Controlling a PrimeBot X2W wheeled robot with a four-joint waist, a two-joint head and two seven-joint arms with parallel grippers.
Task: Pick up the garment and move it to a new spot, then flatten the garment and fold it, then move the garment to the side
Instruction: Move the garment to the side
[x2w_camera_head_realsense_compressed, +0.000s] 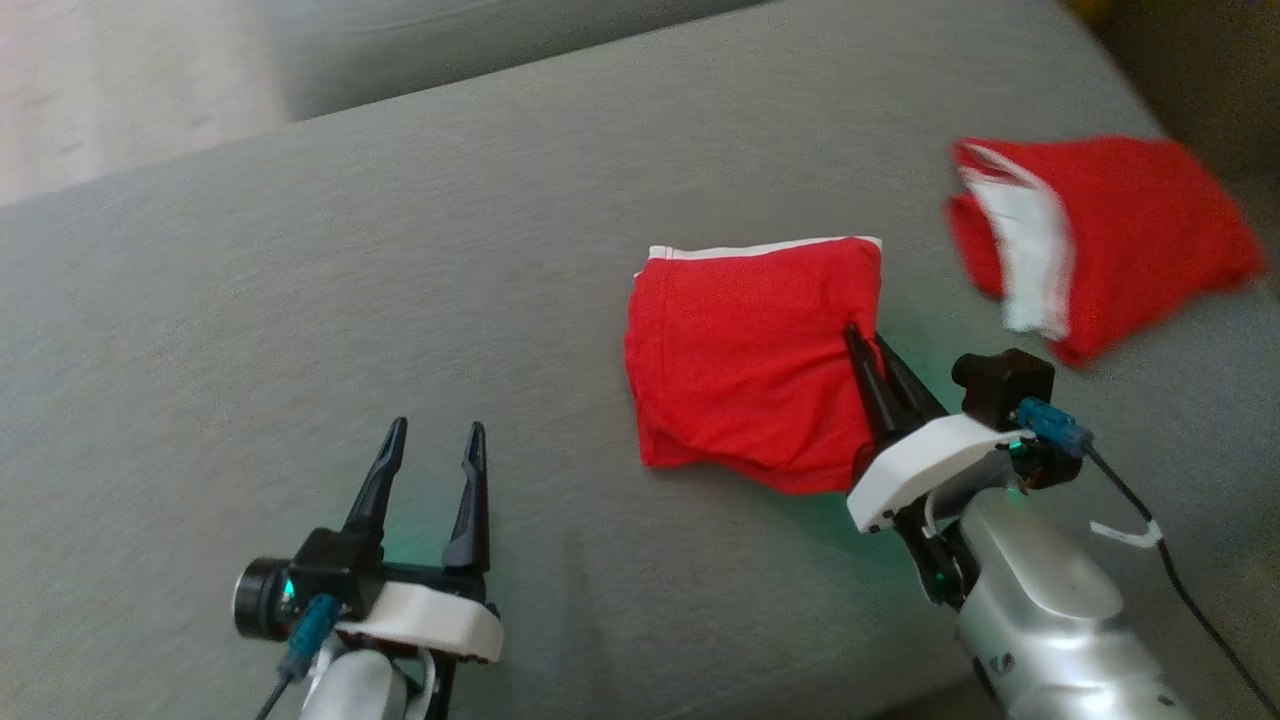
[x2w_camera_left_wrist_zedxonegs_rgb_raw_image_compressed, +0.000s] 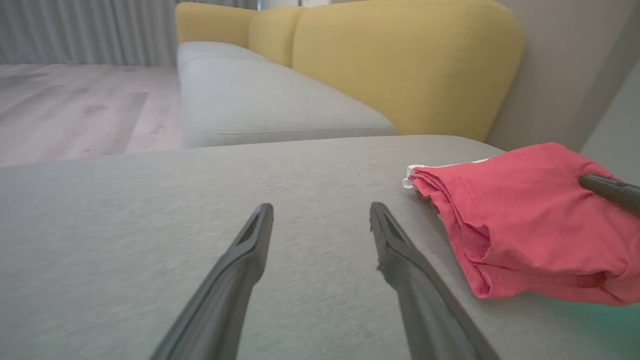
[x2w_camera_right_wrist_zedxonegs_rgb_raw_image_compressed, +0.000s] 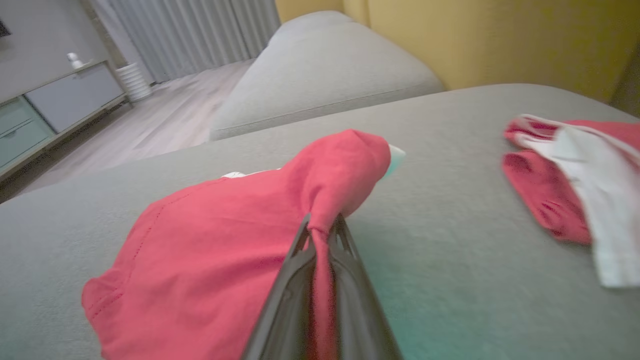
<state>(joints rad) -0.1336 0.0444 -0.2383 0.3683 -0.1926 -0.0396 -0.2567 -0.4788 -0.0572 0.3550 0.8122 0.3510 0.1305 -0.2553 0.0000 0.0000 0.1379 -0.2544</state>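
Observation:
A folded red garment (x2w_camera_head_realsense_compressed: 745, 360) with a white band along its far edge lies in the middle of the grey cushion (x2w_camera_head_realsense_compressed: 400, 300). My right gripper (x2w_camera_head_realsense_compressed: 868, 362) is shut on the garment's right edge; in the right wrist view the red cloth (x2w_camera_right_wrist_zedxonegs_rgb_raw_image_compressed: 225, 260) is pinched between the dark fingers (x2w_camera_right_wrist_zedxonegs_rgb_raw_image_compressed: 350, 280) and bunches up above them. My left gripper (x2w_camera_head_realsense_compressed: 435, 450) stands open over bare cushion, well to the left of the garment. In the left wrist view the garment (x2w_camera_left_wrist_zedxonegs_rgb_raw_image_compressed: 530, 225) lies to the right of its open fingers (x2w_camera_left_wrist_zedxonegs_rgb_raw_image_compressed: 395, 250).
A second red garment with a white band (x2w_camera_head_realsense_compressed: 1090, 240) lies at the far right of the cushion, also seen as a red and white heap (x2w_camera_right_wrist_zedxonegs_rgb_raw_image_compressed: 565, 195). Yellow backrests (x2w_camera_left_wrist_zedxonegs_rgb_raw_image_compressed: 400, 60) rise behind the seat. Wooden floor (x2w_camera_left_wrist_zedxonegs_rgb_raw_image_compressed: 75, 110) lies beyond the cushion's left edge.

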